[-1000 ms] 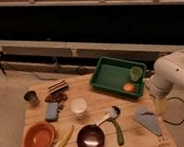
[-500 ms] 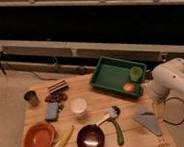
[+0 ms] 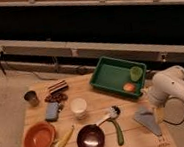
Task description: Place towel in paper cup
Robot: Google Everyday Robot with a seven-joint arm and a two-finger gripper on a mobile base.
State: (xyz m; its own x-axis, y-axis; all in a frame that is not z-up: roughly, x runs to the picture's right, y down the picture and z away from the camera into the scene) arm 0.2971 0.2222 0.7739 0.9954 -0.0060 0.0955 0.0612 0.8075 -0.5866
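Gripper over towel, towel tapering lower-right

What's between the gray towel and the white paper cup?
A white-handled brush lies between the towel and the paper cup in the camera view. The hand hangs at the towel's edge.

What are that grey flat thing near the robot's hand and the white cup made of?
The towel looks like soft cloth: matte grey, lying limp. The paper cup seems paper: plain matte white. The gripper is at the towel's right edge.
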